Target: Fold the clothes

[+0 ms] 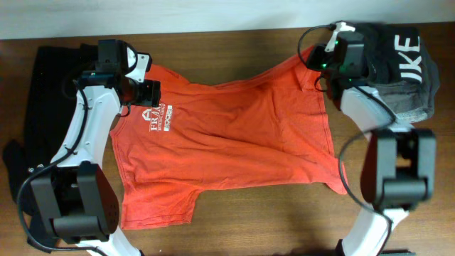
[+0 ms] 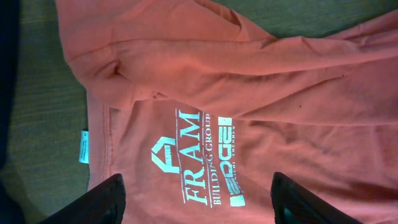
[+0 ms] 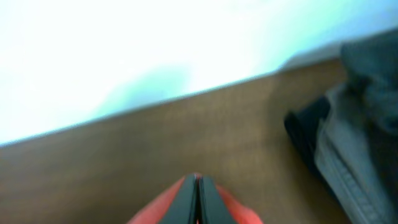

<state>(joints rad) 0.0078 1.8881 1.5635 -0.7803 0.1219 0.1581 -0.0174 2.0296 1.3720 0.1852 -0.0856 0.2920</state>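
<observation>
An orange-red T-shirt (image 1: 227,135) lies spread across the wooden table, collar to the left and hem to the right. White chest lettering (image 2: 193,155) shows in the left wrist view. My left gripper (image 1: 146,92) hovers open over that lettering with nothing between its dark fingers (image 2: 99,202). My right gripper (image 1: 316,64) is at the back right, shut on a corner of the shirt's hem. In the right wrist view orange-red cloth (image 3: 230,205) bulges on both sides of the shut right gripper (image 3: 198,199). That corner is drawn toward the back edge.
A long black garment (image 1: 35,107) lies along the table's left side, beside the left arm. A dark grey garment with white letters (image 1: 409,64) is bunched at the back right corner, close to the right gripper. A pale wall (image 3: 155,50) runs behind the table.
</observation>
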